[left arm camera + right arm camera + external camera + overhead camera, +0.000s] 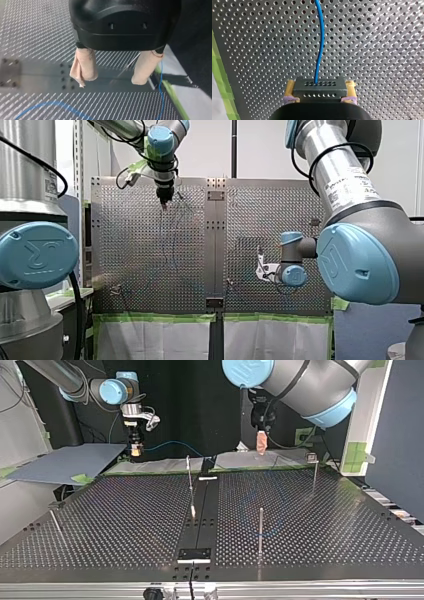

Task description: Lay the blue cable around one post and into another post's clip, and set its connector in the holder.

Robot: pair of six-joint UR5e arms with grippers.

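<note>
In the right wrist view my right gripper (320,98) is shut with its yellow pads on a dark grey connector block (320,87). The blue cable (319,40) runs out of the block, straight ahead over the perforated plate. The top view shows that gripper (135,451) at its left, held above the table's far edge, the cable (172,445) trailing off toward the middle. My left gripper (112,77) hangs open above the plate, beige pads (83,66) apart with nothing between them. More cable (50,105) lies on the plate below it.
Thin metal posts stand on the plate: one near the middle (190,477), one nearer the camera (260,530), one at the far right (314,472). A black centre strip carries flat bolted plates (195,553). Green tape lines the plate's edge (160,317).
</note>
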